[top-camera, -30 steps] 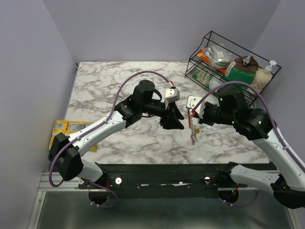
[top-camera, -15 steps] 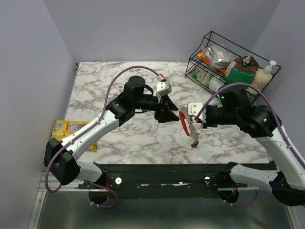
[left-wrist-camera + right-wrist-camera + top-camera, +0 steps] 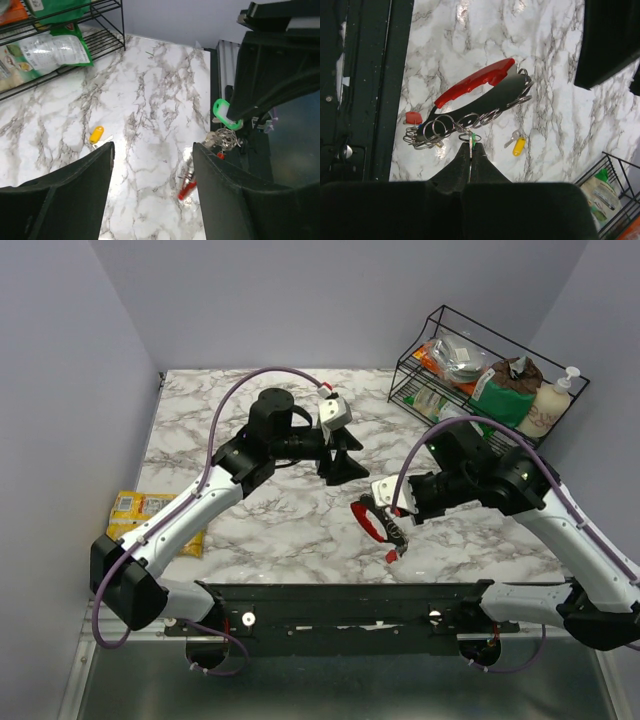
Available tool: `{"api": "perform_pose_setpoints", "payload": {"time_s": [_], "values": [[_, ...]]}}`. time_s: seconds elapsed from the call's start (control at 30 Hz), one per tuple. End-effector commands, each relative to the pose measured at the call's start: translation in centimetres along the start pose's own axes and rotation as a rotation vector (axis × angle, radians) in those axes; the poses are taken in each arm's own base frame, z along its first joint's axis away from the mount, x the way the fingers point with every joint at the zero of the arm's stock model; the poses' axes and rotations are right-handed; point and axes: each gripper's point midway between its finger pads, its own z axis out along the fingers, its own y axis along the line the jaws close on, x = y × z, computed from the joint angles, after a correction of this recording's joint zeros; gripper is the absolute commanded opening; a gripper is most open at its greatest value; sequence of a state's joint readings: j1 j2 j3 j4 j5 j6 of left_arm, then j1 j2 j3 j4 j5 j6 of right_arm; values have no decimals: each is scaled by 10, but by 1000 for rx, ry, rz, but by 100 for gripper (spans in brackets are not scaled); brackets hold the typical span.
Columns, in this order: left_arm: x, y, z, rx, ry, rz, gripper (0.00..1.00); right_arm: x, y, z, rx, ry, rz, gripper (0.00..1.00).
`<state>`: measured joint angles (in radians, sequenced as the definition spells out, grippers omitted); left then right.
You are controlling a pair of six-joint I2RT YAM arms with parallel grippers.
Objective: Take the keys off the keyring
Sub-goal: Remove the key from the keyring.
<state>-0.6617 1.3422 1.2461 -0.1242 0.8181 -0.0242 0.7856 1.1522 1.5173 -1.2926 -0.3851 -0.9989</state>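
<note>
The right fingers are clenched on the green key. The red-and-grey keyring is just beyond their tips, a red key on its rings. The left fingers stand released and empty, well apart. A yellow key lies loose on the bench beyond the keyring.

The counter has a glossy, marble-look surface, white with grey veining. The keyring is part smooth, shiny red and part bare grey metal, and it carries thin bright metal split rings. The yellow-headed key and the green-headed key have smooth plastic heads; the yellow one's blade is metal. The left tool and right tool look like matt black plastic. The wire rack is black-coated metal.
</note>
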Motion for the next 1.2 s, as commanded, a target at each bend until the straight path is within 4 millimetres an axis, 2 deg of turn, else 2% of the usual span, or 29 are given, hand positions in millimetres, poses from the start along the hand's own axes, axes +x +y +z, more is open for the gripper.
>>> {"api": "perform_pose_setpoints", "payload": {"time_s": [0.0,0.27,0.37,0.5,0.63,0.83,1.17], "values": [[-5,12,-5,-61,14,68,76,-15,9,0,-63,-30,-56,1],[20,32,17,-46,84,3,79,-26,18,4,-108,-48,-93,1],[33,28,26,27,103,-50,79,-28,17,3,-101,-49,-101,1],[40,5,33,184,87,-119,78,-26,13,3,-75,-36,-107,1],[38,-27,28,343,62,-124,76,-19,9,4,-45,-8,-109,1],[33,-66,26,450,16,-94,76,-19,6,4,-34,-2,-108,1],[39,-73,31,457,0,-100,74,-29,6,-1,-43,-41,-103,1]]}}
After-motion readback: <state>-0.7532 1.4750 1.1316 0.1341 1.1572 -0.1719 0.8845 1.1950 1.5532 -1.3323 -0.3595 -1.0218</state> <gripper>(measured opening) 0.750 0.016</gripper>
